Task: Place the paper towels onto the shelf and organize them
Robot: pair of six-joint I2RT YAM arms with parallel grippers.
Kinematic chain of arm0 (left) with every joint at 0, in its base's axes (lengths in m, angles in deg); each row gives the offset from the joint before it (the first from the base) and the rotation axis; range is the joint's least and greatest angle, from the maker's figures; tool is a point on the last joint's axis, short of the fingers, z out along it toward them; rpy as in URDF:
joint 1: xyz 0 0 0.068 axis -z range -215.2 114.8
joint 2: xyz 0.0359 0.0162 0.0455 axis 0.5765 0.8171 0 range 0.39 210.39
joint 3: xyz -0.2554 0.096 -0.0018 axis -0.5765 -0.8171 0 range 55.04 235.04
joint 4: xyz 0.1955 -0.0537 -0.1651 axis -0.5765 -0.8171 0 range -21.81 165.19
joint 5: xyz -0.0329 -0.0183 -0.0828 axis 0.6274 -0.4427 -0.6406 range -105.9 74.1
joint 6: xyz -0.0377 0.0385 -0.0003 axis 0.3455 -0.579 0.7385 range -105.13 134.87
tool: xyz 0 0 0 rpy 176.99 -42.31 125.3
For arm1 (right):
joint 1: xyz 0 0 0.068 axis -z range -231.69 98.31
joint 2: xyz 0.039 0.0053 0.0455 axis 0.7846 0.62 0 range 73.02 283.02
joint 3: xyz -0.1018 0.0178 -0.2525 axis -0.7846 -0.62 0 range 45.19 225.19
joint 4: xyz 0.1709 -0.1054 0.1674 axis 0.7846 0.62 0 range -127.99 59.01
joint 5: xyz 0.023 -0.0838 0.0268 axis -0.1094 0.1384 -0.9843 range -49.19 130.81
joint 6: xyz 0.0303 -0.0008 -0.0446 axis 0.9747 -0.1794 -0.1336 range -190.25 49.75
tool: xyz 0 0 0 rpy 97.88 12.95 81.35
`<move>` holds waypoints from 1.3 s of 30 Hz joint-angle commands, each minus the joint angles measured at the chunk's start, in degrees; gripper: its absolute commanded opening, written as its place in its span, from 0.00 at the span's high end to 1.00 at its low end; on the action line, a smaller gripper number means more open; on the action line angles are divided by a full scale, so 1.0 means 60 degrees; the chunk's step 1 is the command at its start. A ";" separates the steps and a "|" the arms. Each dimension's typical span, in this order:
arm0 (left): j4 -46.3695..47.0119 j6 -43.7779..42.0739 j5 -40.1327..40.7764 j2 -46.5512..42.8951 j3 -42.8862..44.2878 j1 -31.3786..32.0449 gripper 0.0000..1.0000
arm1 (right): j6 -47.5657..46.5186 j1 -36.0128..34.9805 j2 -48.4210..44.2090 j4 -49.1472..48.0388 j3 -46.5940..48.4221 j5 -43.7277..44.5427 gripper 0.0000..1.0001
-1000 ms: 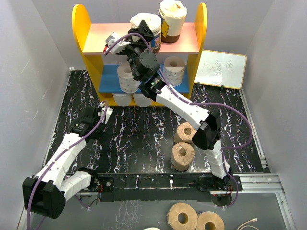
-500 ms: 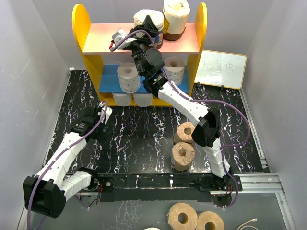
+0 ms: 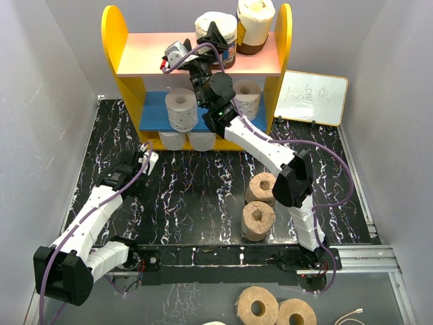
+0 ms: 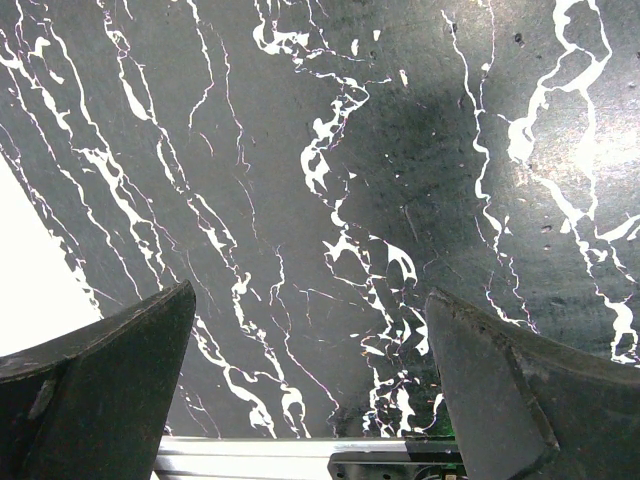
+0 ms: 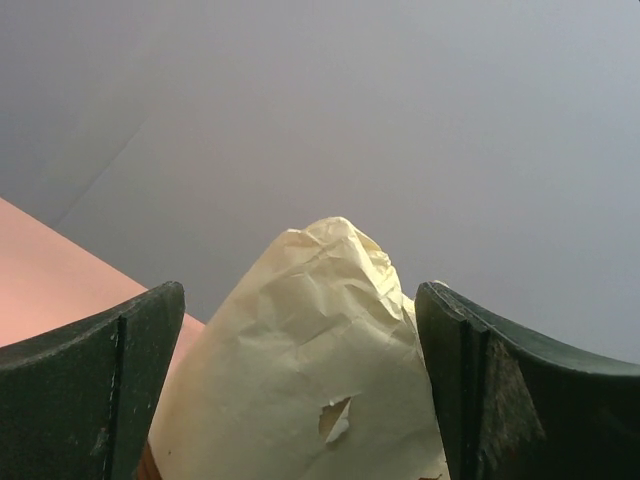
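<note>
- Straddling a wrapped roll [image 5: 310, 330] on the shelf's [image 3: 115, 40] upper board [image 3: 145, 57], right end effector [image 5: 300, 300] stands wide open (nothing clamped).
- Left end effector [image 4: 310, 330] gapes empty over the table [image 4: 300, 150].
- Second wrapped roll [image 3: 256, 24] stands just beside; white rolls [image 3: 181, 110] sit on the blue board [image 3: 154, 112]; two tan rolls [image 3: 258, 220] rest on the table.
</note>
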State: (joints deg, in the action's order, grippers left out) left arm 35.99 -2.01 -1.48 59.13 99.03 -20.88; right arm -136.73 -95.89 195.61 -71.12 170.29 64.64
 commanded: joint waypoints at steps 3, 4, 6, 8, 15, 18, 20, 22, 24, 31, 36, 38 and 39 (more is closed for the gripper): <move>-0.0031 0.0088 0.0151 -0.0063 -0.0087 -0.0123 0.01 | 0.1367 -0.1218 -0.0736 -0.0107 0.0946 -0.0829 0.01; -0.0029 0.0089 0.0171 -0.0102 -0.0087 -0.0136 0.01 | 0.1446 -0.1387 -0.0810 -0.0026 0.0984 -0.0945 0.01; -0.0030 0.0100 0.0167 -0.0184 -0.0094 -0.0188 0.01 | 0.1417 -0.1747 -0.1064 -0.0322 0.0789 -0.1014 0.01; -0.0020 0.0097 0.0176 -0.0247 -0.0084 -0.0260 0.01 | 0.1221 -0.1975 -0.1322 -0.0448 0.0569 -0.1031 0.01; -0.0007 0.0097 0.0167 -0.0337 -0.0094 -0.0459 0.02 | -0.0341 -0.3312 -0.3367 -0.1055 -0.1964 0.0223 0.01; -0.0013 0.0066 0.0130 -0.0385 -0.0085 -0.0520 0.02 | -0.0408 -0.4162 -0.4863 -0.2282 -0.3951 0.2332 0.01; -0.0060 0.0025 0.0082 -0.0411 -0.0039 -0.0518 0.02 | 0.0178 -0.4317 -0.5712 -0.2407 -0.4948 0.3875 0.01; -0.0097 0.0017 0.0058 -0.0420 0.0030 -0.0522 0.02 | 0.0795 -0.4322 -0.6820 -0.2361 -0.6258 0.4992 0.01; -0.0235 0.0019 0.0029 -0.0471 0.0151 -0.0514 0.03 | 0.1505 -0.4322 -0.8127 -0.2206 -0.7888 0.5613 0.01; -0.1294 0.0129 -0.1696 -0.0520 0.1510 -0.0516 0.02 | 0.5771 -0.4289 -1.1779 0.2246 -1.0584 0.7794 0.01; -0.2971 -0.0849 -0.5602 -0.0071 0.3740 -0.0421 0.01 | 0.5855 -0.4272 -1.2603 0.3448 -1.1726 0.9011 0.01; -0.3528 -0.1136 -0.6714 0.0421 0.5124 -0.0186 0.01 | 0.6399 -0.4242 -1.3186 0.3834 -1.2309 0.9023 0.01; -0.3680 -0.1012 -0.6982 0.0722 0.5604 0.0114 0.01 | 0.6785 -0.4217 -1.3479 0.4122 -1.2612 0.9008 0.01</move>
State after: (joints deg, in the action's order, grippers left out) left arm 22.22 -5.27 -24.89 59.28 120.53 -23.39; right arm -104.60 -121.51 118.30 -57.15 100.55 114.45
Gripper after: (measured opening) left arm 0.985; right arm 0.984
